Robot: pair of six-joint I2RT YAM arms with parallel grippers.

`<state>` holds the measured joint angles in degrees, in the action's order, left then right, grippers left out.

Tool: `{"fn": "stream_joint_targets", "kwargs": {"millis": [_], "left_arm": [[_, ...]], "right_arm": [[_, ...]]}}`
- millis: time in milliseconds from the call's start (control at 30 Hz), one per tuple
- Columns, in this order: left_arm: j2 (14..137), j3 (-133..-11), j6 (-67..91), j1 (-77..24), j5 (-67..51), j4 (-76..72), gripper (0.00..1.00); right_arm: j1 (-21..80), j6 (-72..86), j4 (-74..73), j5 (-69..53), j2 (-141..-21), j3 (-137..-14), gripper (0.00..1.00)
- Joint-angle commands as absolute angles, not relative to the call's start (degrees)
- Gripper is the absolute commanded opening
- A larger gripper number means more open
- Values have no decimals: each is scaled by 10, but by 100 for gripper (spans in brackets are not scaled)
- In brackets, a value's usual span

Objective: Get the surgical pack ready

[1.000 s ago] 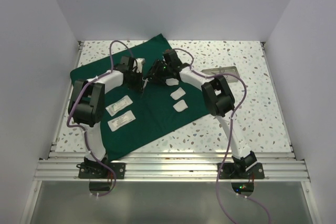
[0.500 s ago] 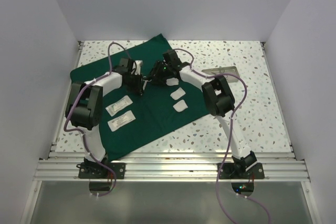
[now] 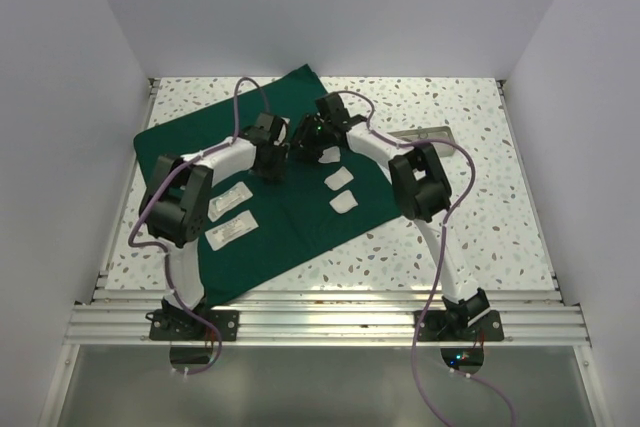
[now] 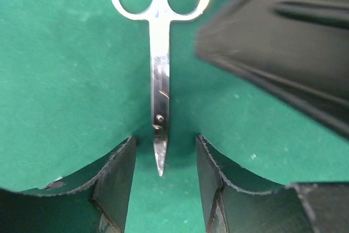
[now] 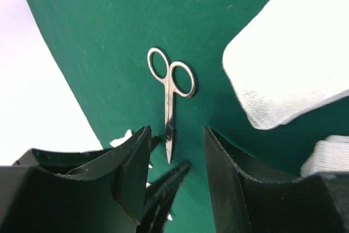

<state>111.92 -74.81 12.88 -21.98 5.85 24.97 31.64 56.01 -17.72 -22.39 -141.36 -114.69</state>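
The dark green drape [image 3: 290, 209] lies spread on the table. Steel scissors [image 4: 160, 75] lie flat on it, rings away from my left gripper [image 4: 163, 181]. That gripper is open, and the blade tip lies between its fingers [image 4: 115, 181] without touching them. In the right wrist view the same scissors [image 5: 170, 99] lie just ahead of my open right gripper [image 5: 177, 159], which holds nothing. In the top view the left gripper [image 3: 272, 154] and the right gripper [image 3: 304, 137] sit close together over the drape's far middle. Three white gauze pads [image 3: 340, 179] and two white packets [image 3: 231, 230] rest on the cloth.
A shallow steel tray [image 3: 428, 134] sits on the speckled table to the right of the drape, partly behind the right arm. A gauze pad [image 5: 289, 64] lies close to the right of the scissors. White walls close in the table on three sides.
My left gripper has moved over to the scissors, which already lay on the drape. The left wrist has shifted right, toward the right gripper. The right arm has barely moved.
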Motion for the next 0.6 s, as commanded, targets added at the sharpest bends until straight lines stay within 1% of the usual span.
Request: {"fn": "stream_joint_targets", "kwargs": {"millis": [0, 67, 100, 133, 200, 267, 300, 367, 567], "left_arm": [[1146, -769, 134, -216, 116, 265, 51], [1156, -770, 134, -216, 114, 265, 48], [1164, -764, 134, -216, 110, 262, 44], [1166, -759, 134, -216, 106, 258, 41], [1172, -743, 134, -215, 87, 245, 26], [1176, -732, 131, -214, 65, 236, 16], [1176, -720, 130, -213, 54, 232, 9], [1171, -706, 134, -199, 15, 218, 1], [1147, -664, 135, -143, -101, 191, 0]], "right_arm": [[311, 549, -178, -221, -1360, -1143, 47], [311, 548, -177, -218, -1361, -1144, 47], [311, 548, -173, -214, -1363, -1147, 47], [311, 547, -173, -214, -1365, -1148, 47], [311, 550, -171, -215, -1371, -1152, 47], [313, 556, -164, -224, -1375, -1154, 47], [316, 558, -152, -228, -1378, -1155, 47], [319, 562, -143, -244, -1386, -1158, 47], [331, 573, -117, -272, -1407, -1162, 48]]}}
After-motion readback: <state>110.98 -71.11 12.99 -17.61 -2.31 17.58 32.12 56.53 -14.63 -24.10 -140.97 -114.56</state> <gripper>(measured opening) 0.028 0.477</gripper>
